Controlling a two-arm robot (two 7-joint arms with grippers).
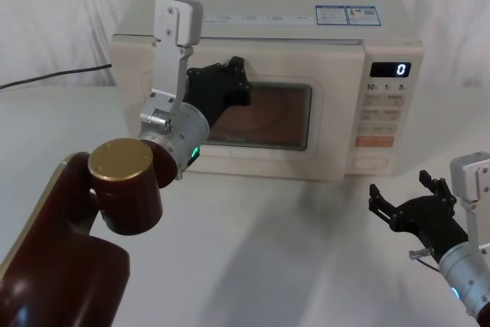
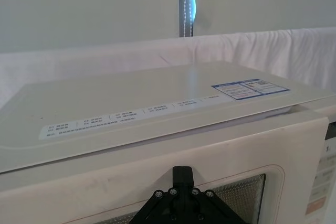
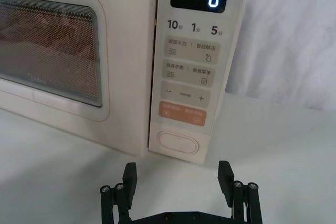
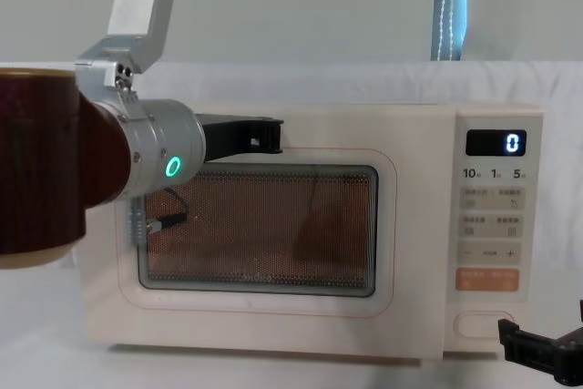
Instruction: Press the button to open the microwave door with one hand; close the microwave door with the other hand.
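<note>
We cannot read the left gripper (image 1: pixel 230 82) finger state; the arm hides the microwave door (image 4: pixel 273 307) at 9 o'clock.

White surface (image 1: pixel 268 250), plain and matte, covered in white cloth that also drapes up behind. A cream microwave (image 1: pixel 268 36) sits directly on it, toward the back, front facing the robot, door slightly ajar. A dark cable (image 1: pixel 46 78) lies on the surface at the robot's left, running toward the microwave's rear. Soft shadow falls before the microwave.
</note>
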